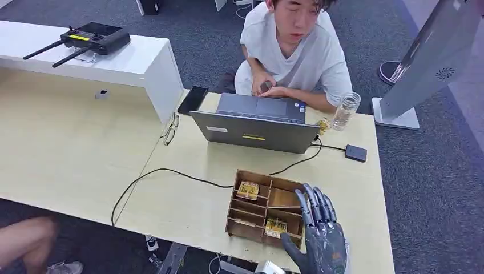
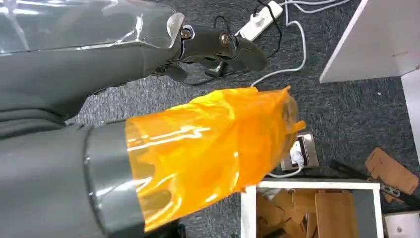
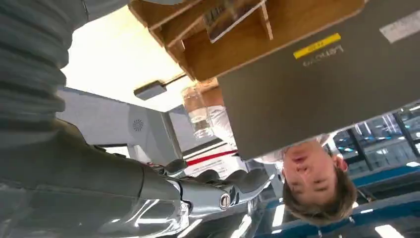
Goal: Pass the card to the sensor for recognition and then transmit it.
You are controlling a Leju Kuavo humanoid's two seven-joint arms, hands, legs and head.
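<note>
Though partly cropped, right hand (image 1: 319,234) over box (image 1: 251,214).

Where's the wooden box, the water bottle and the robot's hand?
wooden box (image 1: 240,201): head view, its left outer wall.
water bottle (image 1: 345,112): head view, middle of the clear body.
right hand (image 1: 321,233): head view, back of the hand.

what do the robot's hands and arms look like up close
The right hand is dark grey metal with long segmented fingers and a glossy blue-grey sheen; its wrist view shows a grey ribbed cover, clear plastic wrap and a silver screw on a finger. The left hand has dark fingers with round silver screws, clear film over its grey cover, and a thick thumb wrapped in translucent orange film.
</note>
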